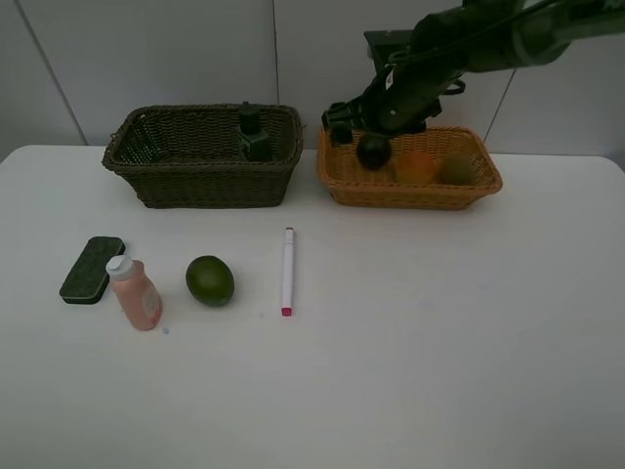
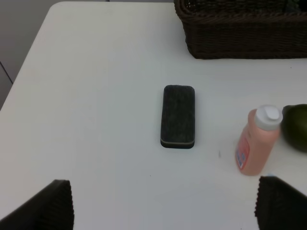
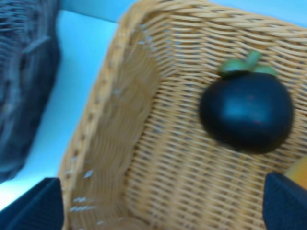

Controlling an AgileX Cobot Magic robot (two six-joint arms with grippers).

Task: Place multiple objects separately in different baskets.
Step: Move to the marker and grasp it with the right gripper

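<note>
The high camera shows the tan basket [image 1: 410, 186] holding the mangosteen [image 1: 374, 150], peach [image 1: 417, 166] and kiwi [image 1: 456, 169], with the right gripper [image 1: 363, 125] spread open over its left end. The dark basket [image 1: 200, 171] holds only the pump bottle [image 1: 254, 134], while the eraser block [image 1: 92, 269], pink bottle [image 1: 135, 292], green fruit [image 1: 210, 280] and marker [image 1: 288, 271] lie on the table [image 1: 439, 342], so roughly half is left. The left wrist view shows the left gripper [image 2: 165, 206] wide open and empty above the eraser block; the right wrist view shows open jaws holding nothing, with the mangosteen resting inside the tan basket.
</note>
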